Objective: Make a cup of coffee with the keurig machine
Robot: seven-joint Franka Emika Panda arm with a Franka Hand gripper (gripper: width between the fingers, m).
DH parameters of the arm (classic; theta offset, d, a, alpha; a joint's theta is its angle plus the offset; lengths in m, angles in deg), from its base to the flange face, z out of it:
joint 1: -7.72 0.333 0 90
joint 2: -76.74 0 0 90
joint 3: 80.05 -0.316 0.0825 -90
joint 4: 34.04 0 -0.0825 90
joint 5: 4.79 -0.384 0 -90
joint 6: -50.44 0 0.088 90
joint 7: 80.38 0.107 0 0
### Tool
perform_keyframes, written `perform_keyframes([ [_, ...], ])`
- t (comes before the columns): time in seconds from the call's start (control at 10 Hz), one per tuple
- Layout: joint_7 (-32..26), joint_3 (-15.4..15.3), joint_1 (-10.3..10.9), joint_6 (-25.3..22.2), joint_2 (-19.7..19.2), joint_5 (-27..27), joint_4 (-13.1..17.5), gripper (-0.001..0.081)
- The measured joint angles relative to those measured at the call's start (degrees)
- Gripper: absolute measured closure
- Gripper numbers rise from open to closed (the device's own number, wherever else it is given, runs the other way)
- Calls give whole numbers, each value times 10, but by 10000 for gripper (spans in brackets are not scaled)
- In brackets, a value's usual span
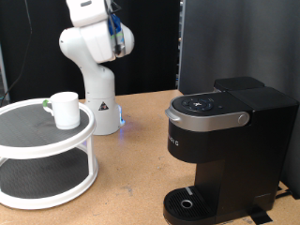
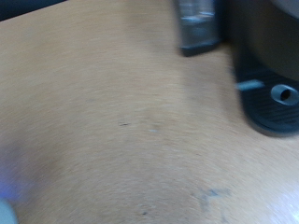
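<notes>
The white cup point(image 1: 66, 109) stands upright on the top tier of a round white two-tier stand point(image 1: 28, 131) at the exterior view's left. The cup's handle has green on it. The black keurig machine point(image 1: 220, 141) stands at the exterior view's right with its lid down, and nothing sits on its round drip base point(image 1: 192, 202). The drip base also shows, blurred, in the wrist view point(image 2: 273, 98). The arm point(image 1: 94, 37) rises out of the exterior view's top. The gripper shows in the exterior view.
The brown table point(image 1: 141, 159) lies between the stand and the machine. The arm's white base point(image 1: 101, 108) stands behind the stand, with a blue glow beside it. A dark blurred object point(image 2: 198, 26) shows in the wrist view near the machine.
</notes>
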Motion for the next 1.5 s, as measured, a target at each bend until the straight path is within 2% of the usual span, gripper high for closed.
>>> perform_keyframes([
  [0.2, 128, -14, -19, 47, 24, 0, -31, 800],
  [0.3, 164, -17, -26, 49, 36, 0, -38, 800],
  [0.4, 170, -16, -32, 44, 47, 3, -41, 800],
  [0.8, 119, 8, -45, -29, 105, 34, -46, 800],
  [1.0, 84, 23, -55, -42, 139, 61, -64, 800],
  [1.2, 76, 33, -63, -35, 175, 63, -91, 800],
  [1.5, 60, 40, -63, -46, 174, 63, -90, 800],
])
